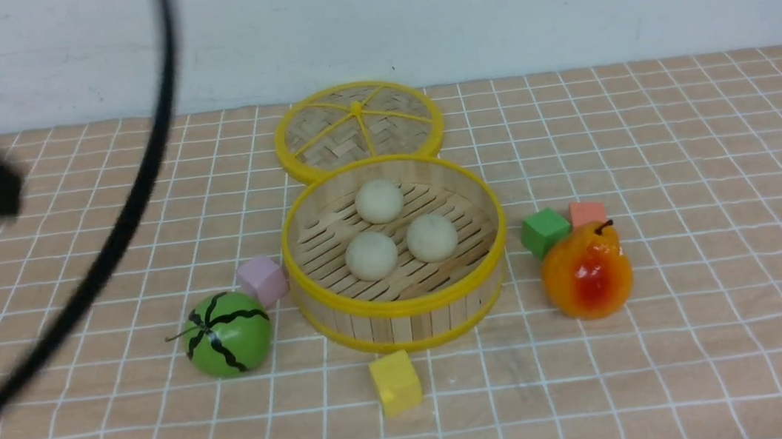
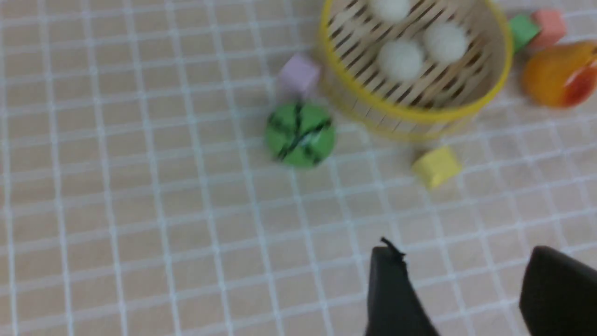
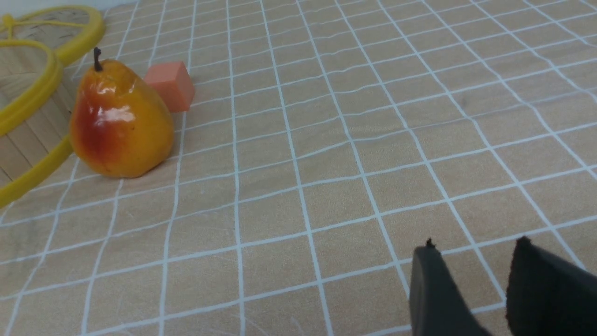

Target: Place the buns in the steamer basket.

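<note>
Leftmost in the front view, the left arm is only a dark blur at the frame's edge, with a black cable point(image 1: 135, 199) curving down beside it. Its wrist view shows the left claw point(image 2: 464, 252) raised over bare worktop point(image 1: 710, 329), a peach cloth ruled in white squares. The two black fingers are spread apart with nothing between them.

Next comes a round green toy watermelon with black zigzag stripes point(image 1: 227, 334), and just behind it a pale lilac foam cube point(image 1: 262, 280). That cube sits tight beside the left wall of the round, shallow bamboo-slat steamer basket with yellow rims point(image 1: 404, 322). Whether the two touch is unclear.

On the basket's slatted floor lie three smooth, off-white, dome-shaped buns point(image 1: 371, 255), one toward the far side and two close together nearer the camera. A flat woven lid with yellow rim and spokes point(image 1: 357, 128) lies directly behind the basket, and a yellow foam cube point(image 1: 396, 383) sits just in front of it.

Right of the basket are a green foam cube point(image 1: 545, 232) and a salmon-pink foam cube point(image 1: 587, 212), with a glossy orange-and-red toy pear point(image 1: 586, 271) standing upright before them.

Farthest right, the right claw point(image 3: 475, 246) hovers low over bare cloth, well apart from the pear. Its fingers are parted and empty.
</note>
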Available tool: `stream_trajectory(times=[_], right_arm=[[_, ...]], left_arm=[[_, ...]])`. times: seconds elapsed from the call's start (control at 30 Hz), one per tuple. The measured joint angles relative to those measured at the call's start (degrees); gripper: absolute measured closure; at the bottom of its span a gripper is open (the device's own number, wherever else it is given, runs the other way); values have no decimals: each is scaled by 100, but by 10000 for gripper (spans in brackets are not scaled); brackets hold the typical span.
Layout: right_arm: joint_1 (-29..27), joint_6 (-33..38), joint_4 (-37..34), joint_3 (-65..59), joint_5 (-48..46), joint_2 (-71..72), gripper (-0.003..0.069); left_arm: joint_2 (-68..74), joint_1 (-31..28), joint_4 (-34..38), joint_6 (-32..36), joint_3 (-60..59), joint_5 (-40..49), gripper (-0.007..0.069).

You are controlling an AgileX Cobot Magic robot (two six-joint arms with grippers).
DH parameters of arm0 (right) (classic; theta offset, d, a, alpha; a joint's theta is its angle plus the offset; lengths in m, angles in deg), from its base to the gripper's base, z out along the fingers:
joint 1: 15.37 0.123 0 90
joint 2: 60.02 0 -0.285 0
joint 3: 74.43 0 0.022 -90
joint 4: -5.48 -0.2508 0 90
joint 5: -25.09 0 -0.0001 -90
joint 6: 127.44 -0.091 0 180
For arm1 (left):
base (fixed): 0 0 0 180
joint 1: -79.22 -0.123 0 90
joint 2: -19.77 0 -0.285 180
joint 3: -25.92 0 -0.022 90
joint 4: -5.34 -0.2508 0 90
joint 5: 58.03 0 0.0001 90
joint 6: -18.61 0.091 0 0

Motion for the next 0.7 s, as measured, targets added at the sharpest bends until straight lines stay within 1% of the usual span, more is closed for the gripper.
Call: stream_trajectory(times=[0.1, 0.13, 0.17, 0.2, 0.23, 0.3, 0.33, 0.37, 0.4, 0.53, 0.7], right_arm=[[0, 0, 0, 0, 0, 0, 418], [0, 0, 0, 0, 0, 0, 418], [0, 0, 0, 0, 0, 0, 418], [0, 0, 0, 0, 0, 0, 418], [0, 0, 0, 0, 0, 0, 418], [0, 0, 0, 0, 0, 0, 418], [0, 0, 0, 0, 0, 0, 418], [0, 0, 0, 0, 0, 0, 418], [0, 0, 0, 0, 0, 0, 418], [0, 0, 0, 0, 0, 0, 418], [0, 0, 0, 0, 0, 0, 418]], left_arm=[[-998, 0, -31, -291, -1099, -141, 347], [-1065, 0, -31, -343, -1243, -168, 358], [-1674, 0, -31, -554, -1803, -450, 403], [-1674, 0, -31, -554, -1803, -491, 403], [-2190, 0, -31, -736, -2335, -776, 442], [-2731, 0, -35, -925, -2942, -1135, 492], [-3113, 0, -35, -975, -3264, -1338, 524], [-3165, 0, -35, -982, -3315, -1364, 529], [-3574, 0, -35, -1021, -3723, -1549, 565], [-4063, 0, 15, -1033, -4281, -1707, 634], [-4172, 0, 95, -1067, -4425, -2049, 638]])
